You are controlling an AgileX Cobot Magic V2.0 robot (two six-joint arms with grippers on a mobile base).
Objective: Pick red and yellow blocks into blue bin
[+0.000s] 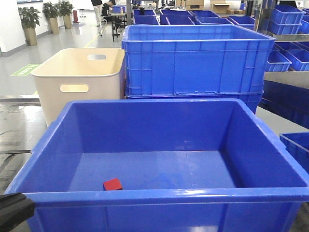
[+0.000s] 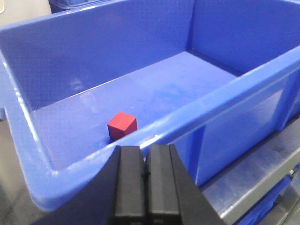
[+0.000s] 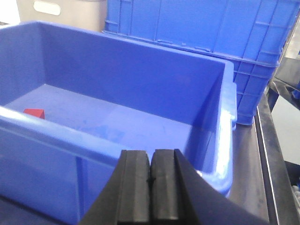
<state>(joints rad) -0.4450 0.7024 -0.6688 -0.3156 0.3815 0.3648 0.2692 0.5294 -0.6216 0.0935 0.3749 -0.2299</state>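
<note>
In a warehouse of stacked crates, the red cube lies inside the blue bin; both the left gripper and the right gripper are closed and empty, with the yellow brick, unseen, likely next.

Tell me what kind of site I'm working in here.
Probably a warehouse or factory floor: stacked ribbed blue crates, more crates on shelving, and a polished concrete floor with potted plants.

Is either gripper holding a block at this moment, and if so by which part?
Nothing is held. The left gripper and right gripper are both shut on nothing. The red cube lies in the blue bin.
</note>
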